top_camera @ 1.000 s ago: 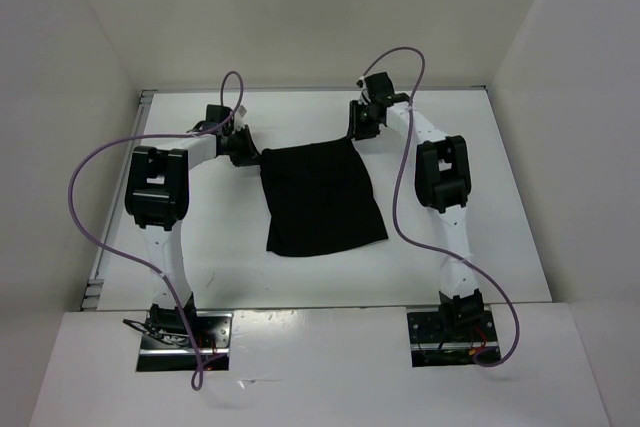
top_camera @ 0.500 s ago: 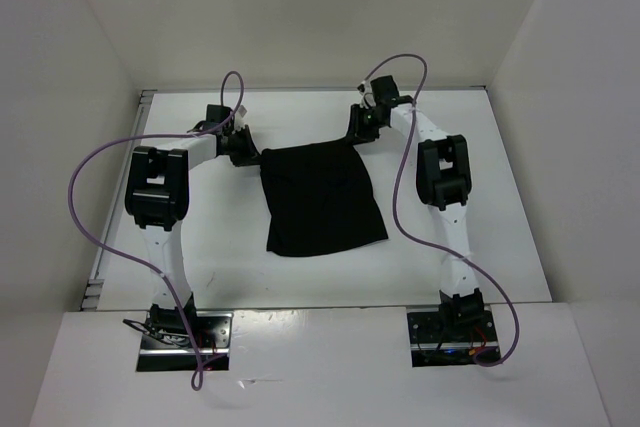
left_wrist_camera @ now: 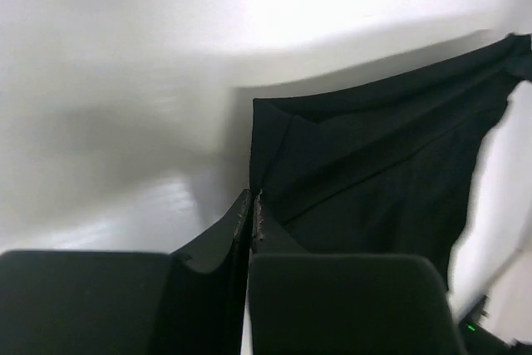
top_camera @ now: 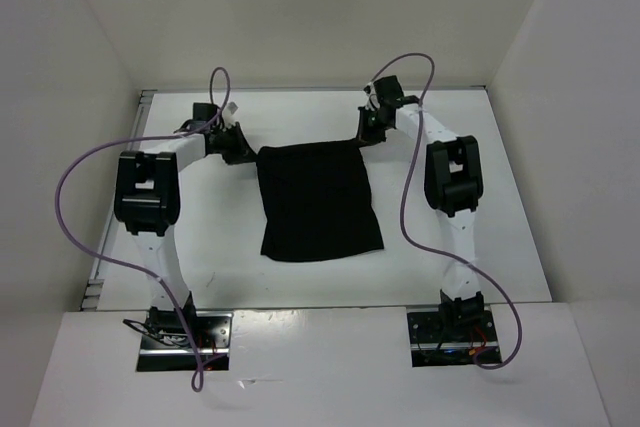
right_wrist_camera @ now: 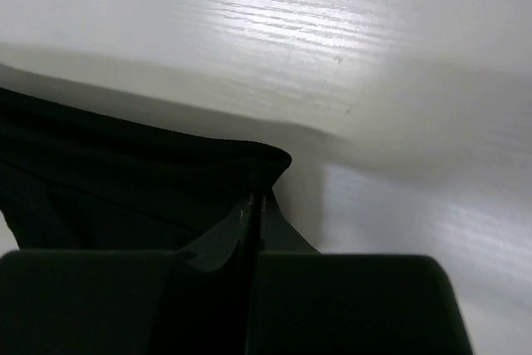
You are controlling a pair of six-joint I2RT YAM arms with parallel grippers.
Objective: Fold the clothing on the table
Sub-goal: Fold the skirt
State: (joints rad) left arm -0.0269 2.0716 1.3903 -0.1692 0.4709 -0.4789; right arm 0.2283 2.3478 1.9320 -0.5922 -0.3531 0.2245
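Left hand (top_camera: 243,150) is clenched on the far-left corner of the plain black soft fabric garment (top_camera: 320,202); right hand (top_camera: 366,137) is clenched on its far-right corner. It lies mid-way across the smooth white surface (top_camera: 200,247), far edge stretched between them, long axis running far edge to near edge.

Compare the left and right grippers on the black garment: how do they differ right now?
The left gripper pinches the far-left corner of the clothing; the right gripper pinches its far-right corner. The left gripper reaches in from a left elbow swung well out to the side, while the right elbow sits closer to the fabric. Shared: both have their jaws shut on the clothing along its far edge.
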